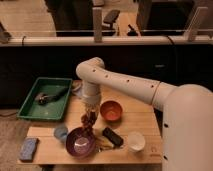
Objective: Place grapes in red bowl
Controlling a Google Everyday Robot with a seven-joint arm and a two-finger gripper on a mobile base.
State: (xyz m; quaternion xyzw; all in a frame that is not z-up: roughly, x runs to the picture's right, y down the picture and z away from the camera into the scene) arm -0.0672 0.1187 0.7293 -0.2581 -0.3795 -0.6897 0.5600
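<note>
**Fig. Transfer stage, single camera view.** The grapes (89,122), a dark reddish-purple bunch, hang with their long axis vertical directly under the gripper (90,109). They appear clear of the wooden table (145,120), their lower end level with the far rim of the purple bowl (80,143). The fingers look closed on the top of the bunch, which dangles as a column below them; their tips cannot be made out separately. The arm (125,85) reaches in from the picture's right and turns down at its wrist, so the gripper points straight at the tabletop.

The governing relation is lateral. The red bowl (111,110) stands just beside the bunch on the picture's right and slightly farther from the camera. Its open mouth faces up and its inside appears empty. The bunch is therefore not yet over the target; it is nearer the purple bowl below it than the centre of the red one. As a judgement, the coming move is a short sideways carry to the right. The hanging end must first be high enough to pass the red bowl's near rim, and release should follow once the bunch is centred.

Surrounding items:
- a black object (113,137) lies in front of the red bowl
- a white cup (135,141) sits toward the table's right front
- a small blue cup (60,132) stands left of the purple bowl
- a blue pad (28,149) lies at the left front corner
- a green tray (35,102) sits off the table's left end
</note>
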